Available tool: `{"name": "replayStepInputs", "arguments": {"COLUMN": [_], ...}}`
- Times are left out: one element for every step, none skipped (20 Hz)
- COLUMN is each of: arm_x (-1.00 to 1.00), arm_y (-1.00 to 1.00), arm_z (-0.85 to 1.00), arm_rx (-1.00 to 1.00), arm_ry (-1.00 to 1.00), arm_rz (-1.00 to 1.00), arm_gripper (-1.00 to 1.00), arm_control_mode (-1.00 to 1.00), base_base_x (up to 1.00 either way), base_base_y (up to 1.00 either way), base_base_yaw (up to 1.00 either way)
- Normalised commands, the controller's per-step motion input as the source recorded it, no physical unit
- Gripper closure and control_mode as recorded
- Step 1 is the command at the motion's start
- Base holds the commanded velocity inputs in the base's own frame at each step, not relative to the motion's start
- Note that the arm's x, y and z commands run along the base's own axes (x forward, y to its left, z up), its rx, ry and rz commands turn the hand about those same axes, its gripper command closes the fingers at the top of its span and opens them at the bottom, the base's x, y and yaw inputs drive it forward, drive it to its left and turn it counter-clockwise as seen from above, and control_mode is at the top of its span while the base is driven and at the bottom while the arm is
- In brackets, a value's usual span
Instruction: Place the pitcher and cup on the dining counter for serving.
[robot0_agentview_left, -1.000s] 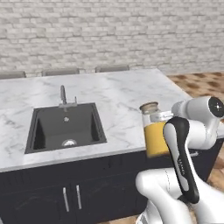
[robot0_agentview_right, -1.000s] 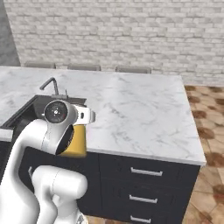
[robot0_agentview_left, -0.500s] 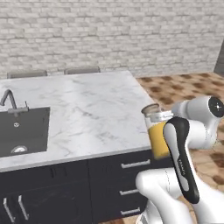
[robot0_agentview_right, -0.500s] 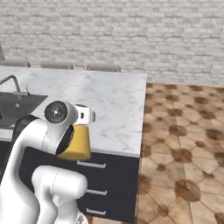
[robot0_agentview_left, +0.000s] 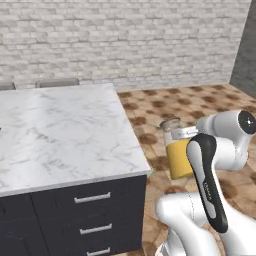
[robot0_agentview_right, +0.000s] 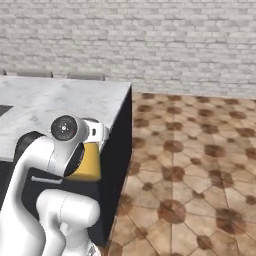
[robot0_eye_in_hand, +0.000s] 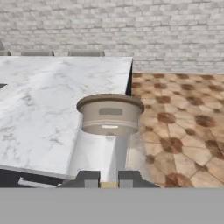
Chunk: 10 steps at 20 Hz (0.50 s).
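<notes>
Gripper (robot0_eye_in_hand: 109, 178) fingers sit close together at the handle side of the pitcher (robot0_agentview_left: 179, 150), clamped on it and carrying it upright in the air, its brown lid (robot0_eye_in_hand: 110, 113) just ahead of the fingertips and the orange liquid filling the lower body. Beyond and to the left of the gripper spreads the white marble desk (robot0_agentview_left: 60, 130) on its dark drawer base, and to the right lies the brown tiled floor (robot0_agentview_right: 200, 150) up to the brick wall (robot0_agentview_right: 150, 40).

The arm is folded close above its base, and the claw (robot0_eye_in_hand: 108, 180) is held closed on the pitcher (robot0_eye_in_hand: 110, 114).
</notes>
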Motion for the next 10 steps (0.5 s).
{"name": "replayStepInputs", "arguments": {"arm_x": [0.0,0.0,0.0,0.0,0.0,0.0,0.0,0.0,0.0,0.0], "arm_y": [0.0,0.0,0.0,0.0,0.0,0.0,0.0,0.0,0.0,0.0], "arm_z": [0.0,0.0,0.0,0.0,0.0,0.0,0.0,0.0,0.0,0.0], "arm_rx": [0.0,0.0,0.0,0.0,0.0,0.0,0.0,0.0,0.0,0.0], "arm_ry": [0.0,0.0,0.0,0.0,0.0,0.0,0.0,0.0,0.0,0.0], "arm_rz": [0.0,0.0,0.0,0.0,0.0,0.0,0.0,0.0,0.0,0.0], "arm_gripper": [1.0,1.0,1.0,1.0,1.0,1.0,1.0,1.0,1.0,1.0], "arm_control_mode": [1.0,1.0,1.0,1.0,1.0,1.0,1.0,1.0,1.0,1.0], "base_base_x": [0.0,0.0,0.0,0.0,0.0,0.17,0.44,0.75,0.92,1.0], "base_base_y": [-1.0,-1.0,-1.0,-1.0,-1.0,-1.0,-1.0,-1.0,-1.0,-1.0], "base_base_yaw": [0.0,0.0,0.0,0.01,0.06,0.17,0.27,0.39,0.44,0.48]}}
